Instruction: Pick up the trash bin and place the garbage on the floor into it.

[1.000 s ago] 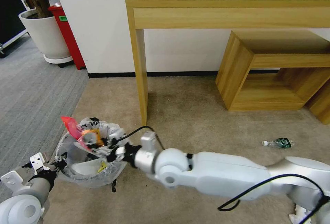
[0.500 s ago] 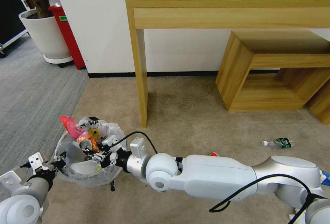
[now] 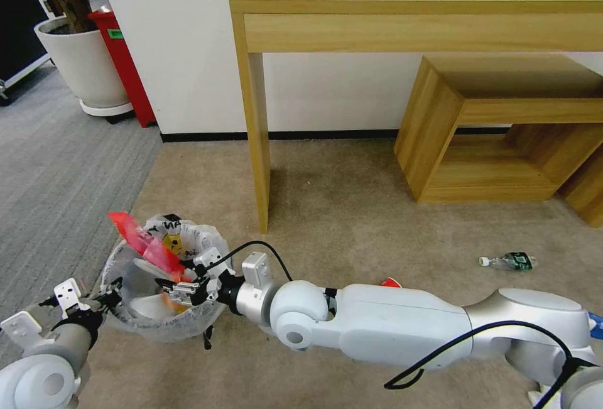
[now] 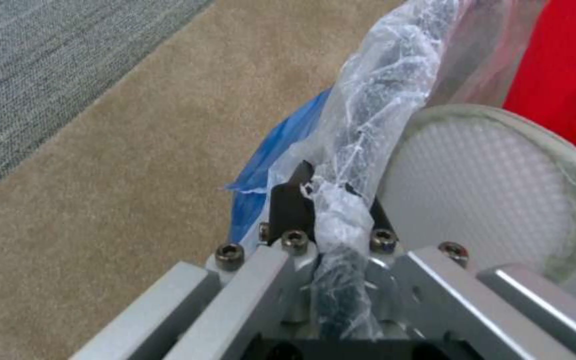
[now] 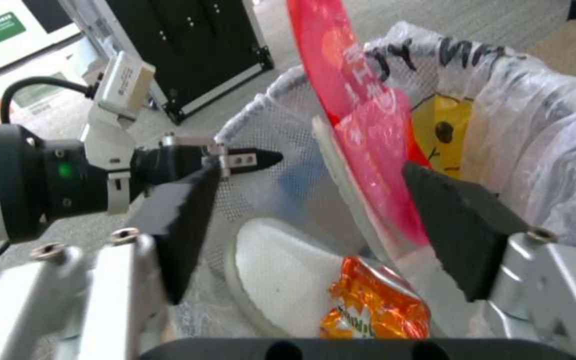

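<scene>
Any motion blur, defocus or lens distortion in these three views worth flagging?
Head view: wide-angle bowing of the table edge; the red plastic bag in the trash bin is smeared. Left wrist view: soft overall, the left gripper clamped on the bin's rim close to the lens. Right wrist view: the right gripper pads near and soft, the orange wrapper slightly blurred.

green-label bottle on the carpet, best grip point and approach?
Take the bottle across its body, not the thin white-capped neck, coming straight down from above. It lies on its side on the beige carpet, cap toward the robot's left, with open floor around it, so fingers can straddle its width. The right gripper is open over the trash bin; the left gripper holds the rim.
</scene>
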### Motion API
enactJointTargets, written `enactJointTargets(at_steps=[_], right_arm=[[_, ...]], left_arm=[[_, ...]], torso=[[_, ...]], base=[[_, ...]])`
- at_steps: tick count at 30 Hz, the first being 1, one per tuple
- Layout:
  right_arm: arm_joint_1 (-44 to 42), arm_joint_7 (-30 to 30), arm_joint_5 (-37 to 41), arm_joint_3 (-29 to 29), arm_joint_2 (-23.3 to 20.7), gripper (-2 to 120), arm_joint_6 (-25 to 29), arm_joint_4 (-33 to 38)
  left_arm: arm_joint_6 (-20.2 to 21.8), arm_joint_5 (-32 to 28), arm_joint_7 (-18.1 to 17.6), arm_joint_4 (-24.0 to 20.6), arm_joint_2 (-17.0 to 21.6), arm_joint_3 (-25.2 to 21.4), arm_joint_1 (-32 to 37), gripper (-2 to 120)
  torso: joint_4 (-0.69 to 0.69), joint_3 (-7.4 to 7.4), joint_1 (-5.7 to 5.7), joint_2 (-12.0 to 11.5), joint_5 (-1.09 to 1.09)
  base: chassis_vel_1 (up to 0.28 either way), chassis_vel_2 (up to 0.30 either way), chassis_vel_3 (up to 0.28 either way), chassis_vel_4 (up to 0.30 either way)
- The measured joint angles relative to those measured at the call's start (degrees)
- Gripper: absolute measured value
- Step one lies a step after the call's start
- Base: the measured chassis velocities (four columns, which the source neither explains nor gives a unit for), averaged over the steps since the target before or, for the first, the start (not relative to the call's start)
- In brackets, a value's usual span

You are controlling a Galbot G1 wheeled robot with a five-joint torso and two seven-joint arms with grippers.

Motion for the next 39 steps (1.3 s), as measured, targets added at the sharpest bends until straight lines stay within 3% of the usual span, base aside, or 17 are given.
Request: enactJointTargets(at_steps=[7, 12, 18, 29, 39], right_arm=[[-0.6, -0.6, -0.8, 1.4, -0.7, 98, 0.3, 0.4], [-1.5, -2.6, -0.9, 3.8, -2.2, 100, 2.2, 1.3], [-5.6, -7.1, -1.3, 12.1, -6.4, 100, 7.1, 2.9], [-13.0, -10.3, -1.4, 27.5, -10.5, 100, 9.4, 6.4], [-16.7, -6.2, -5.1, 38.6, -15.3, 100, 10.9, 6.7]], left_arm=[[0.0, 0.1, 0.0, 0.1, 0.1, 0.1, 0.0, 1], [0.0, 0.1, 0.0, 0.3, 0.3, -0.1, 0.0, 1], [0.0, 0.4, 0.1, 0.5, 0.3, -0.2, 0.1, 1], [-0.1, 1.2, 0.4, 0.3, 0.0, 0.2, 0.4, 1], [-1.2, 2.5, 3.5, -0.9, -0.6, -1.4, 2.1, 1]], torso=[[0.01, 0.00, 0.00, 0.0, 0.00], [0.00, 0.00, 0.00, 0.0, 0.00], [0.00, 0.00, 0.00, 0.0, 0.01], [0.00, 0.00, 0.00, 0.0, 0.01], [0.00, 0.00, 0.00, 0.0, 0.02]], base=[[0.000, 0.000, 0.000, 0.000], [0.000, 0.000, 0.000, 0.000], [0.000, 0.000, 0.000, 0.000], [0.000, 0.000, 0.000, 0.000], [0.000, 0.000, 0.000, 0.000]])
